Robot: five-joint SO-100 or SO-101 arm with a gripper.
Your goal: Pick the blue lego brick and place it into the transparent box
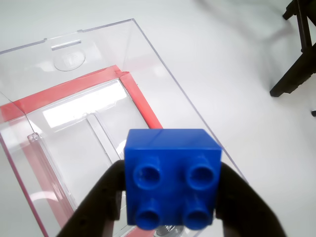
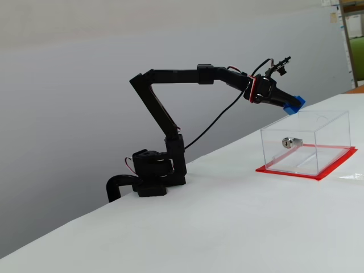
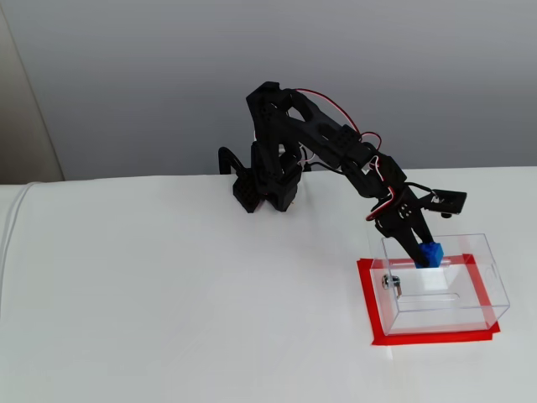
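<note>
Black arm (image 2: 170,77), red and black wires (image 2: 213,122)

white table (image 3: 151,302) | transparent box (image 3: 445,306) on red sheet | arm base (image 3: 264,193)

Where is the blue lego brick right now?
The blue lego brick is clamped in the gripper, held in the air just above the transparent box at its arm-side edge, at the right of a fixed view.
</note>
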